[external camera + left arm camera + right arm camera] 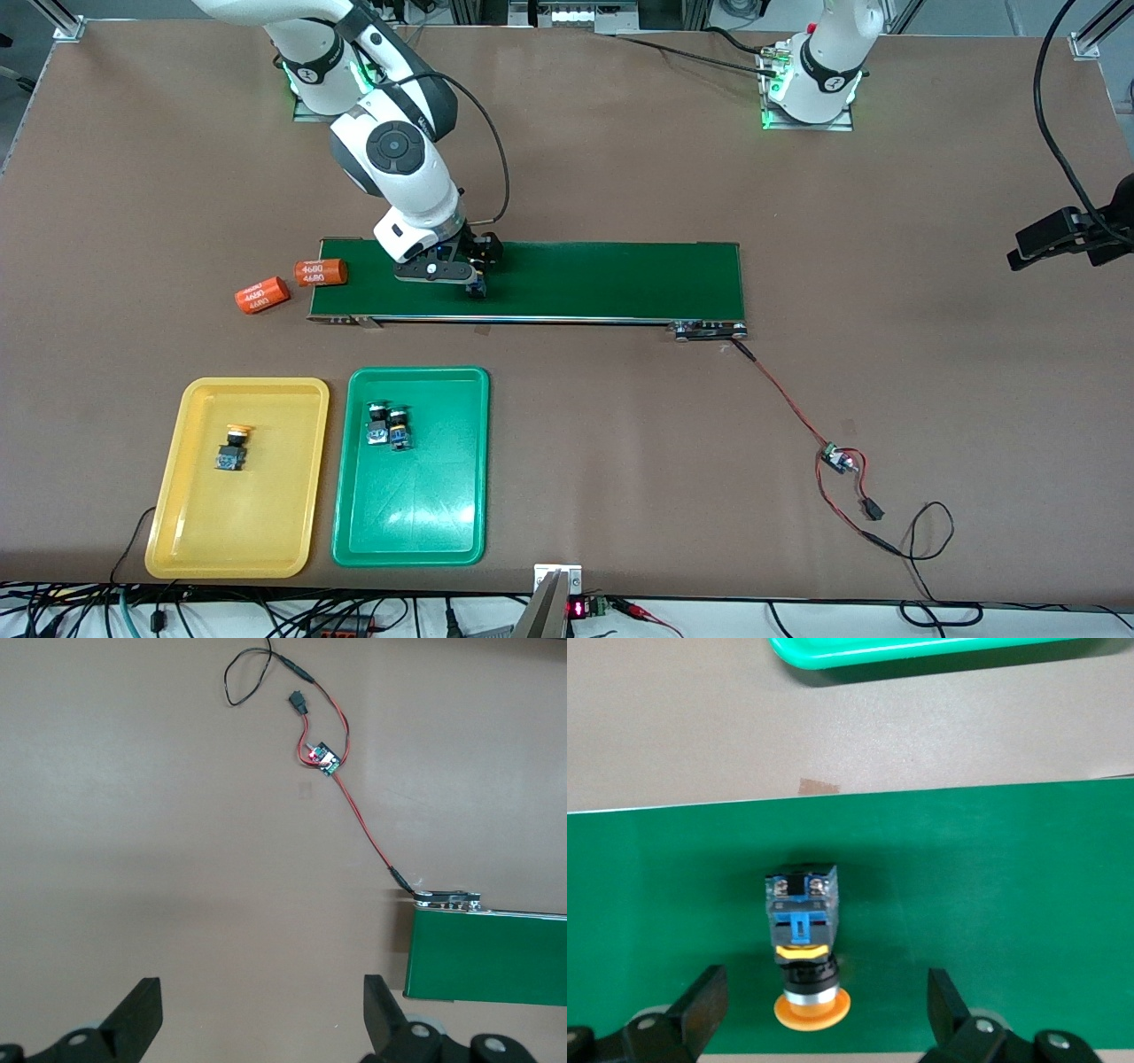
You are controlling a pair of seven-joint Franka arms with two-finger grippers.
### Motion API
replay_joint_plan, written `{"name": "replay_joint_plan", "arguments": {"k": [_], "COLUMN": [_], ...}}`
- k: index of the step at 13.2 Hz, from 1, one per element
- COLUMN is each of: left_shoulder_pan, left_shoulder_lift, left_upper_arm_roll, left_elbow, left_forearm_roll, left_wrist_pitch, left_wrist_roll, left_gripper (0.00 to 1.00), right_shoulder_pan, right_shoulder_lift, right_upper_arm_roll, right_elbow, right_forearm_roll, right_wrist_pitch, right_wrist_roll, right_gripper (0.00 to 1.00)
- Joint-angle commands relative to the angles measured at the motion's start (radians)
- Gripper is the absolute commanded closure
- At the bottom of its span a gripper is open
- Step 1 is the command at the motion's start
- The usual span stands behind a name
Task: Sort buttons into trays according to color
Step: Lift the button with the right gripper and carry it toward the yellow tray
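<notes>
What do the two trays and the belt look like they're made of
Yellow tray: looks like moulded plastic, glossy; rounded corners, raised rim, soft glare.
Green tray: same shape, probably plastic too; shiny, with light streaks across its floor.
Belt: dark green, matte, likely rubber or coated fabric; flat, no glare, with a metal edge and roller at its end. The exact material cannot be told.

The yellow tray (237,532) and green tray (412,523) look like glossy moulded plastic, the conveyor belt (611,279) a matt green fabric-like sheet edged in bright metal, the table (620,168) matt brown, and the yellow-capped button (804,939) shiny plastic with a metal collar.
</notes>
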Motion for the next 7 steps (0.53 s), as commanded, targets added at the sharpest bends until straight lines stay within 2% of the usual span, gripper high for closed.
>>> {"name": "replay_joint_plan", "arguments": {"k": [1,3,7], "left_shoulder_pan": [0.005,0.005,0.006], "left_shoulder_lift": [0.008,0.01,0.011], "left_upper_arm_roll": [0.002,0.002,0.002], "left_elbow": [0.006,0.006,0.006], "left_forearm_roll": [-0.017,-0.018,-0.018], "left_wrist_pitch": [0.008,0.008,0.008], "left_wrist_roll": [0.006,0.004,0.004], "left_gripper": [0.0,0.0,0.0], "right_shoulder_pan": [0.013,0.014,0.017], "right_shoulder_lift": [0.024,0.036,0.06], "right_upper_arm_roll": [-0.016,-0.025,-0.047], "right_elbow": [0.015,0.015,0.013], "right_forearm_roll": [-0.037,-0.074,-0.096], "right_wrist_pitch": [0.019,0.021,0.05], "right_wrist_roll": [0.026,0.026,0.024], "right_gripper": [0.07,0.18,0.26]}}
